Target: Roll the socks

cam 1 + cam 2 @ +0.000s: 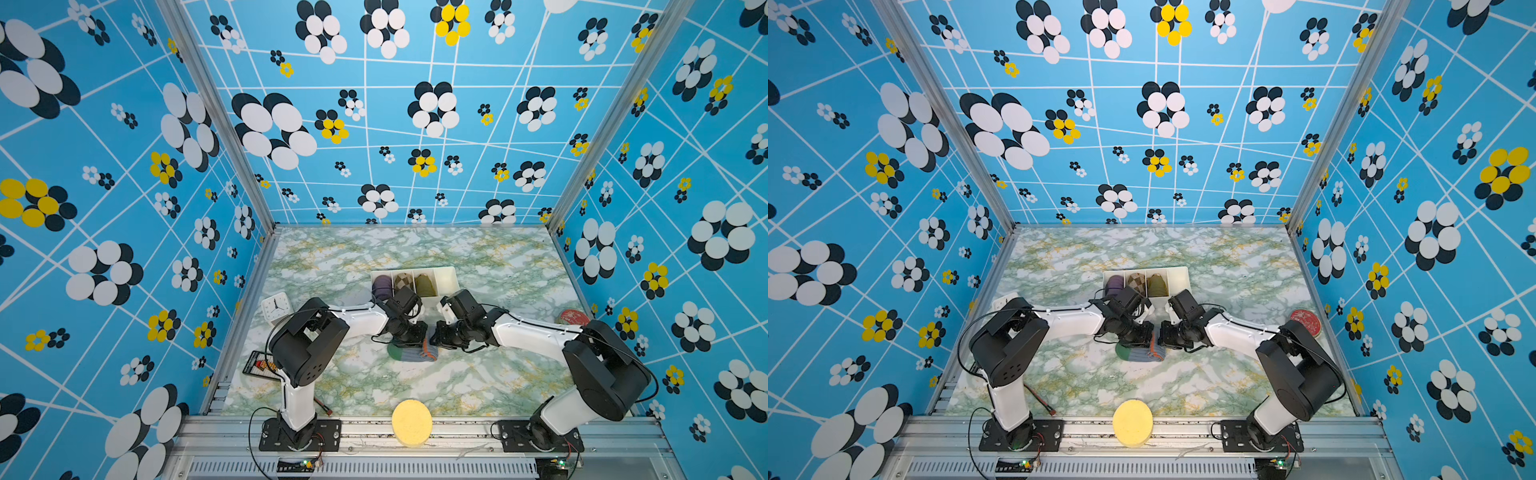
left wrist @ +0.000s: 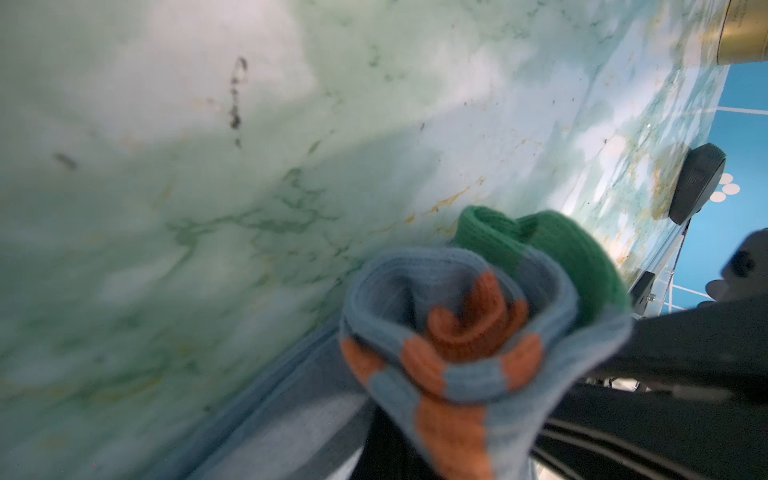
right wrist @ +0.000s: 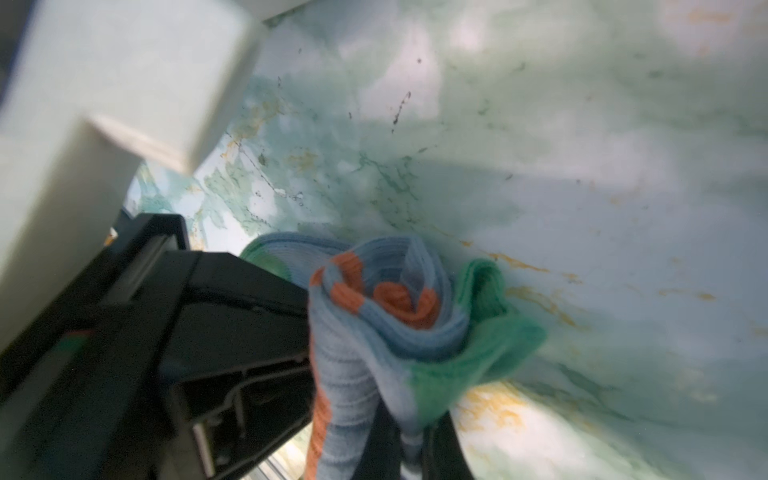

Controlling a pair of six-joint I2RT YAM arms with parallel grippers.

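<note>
The socks, a half-wound roll with the green toes loose, lie on or just above the counter (contact unclear), just in front of the white divided tray. The roll's long axis runs front to back. The left end effector is clamped on the back end and the right end effector beside it, so both are equally near. No writing is readable.

Left pincer faces right pincer (both clamped).
</note>
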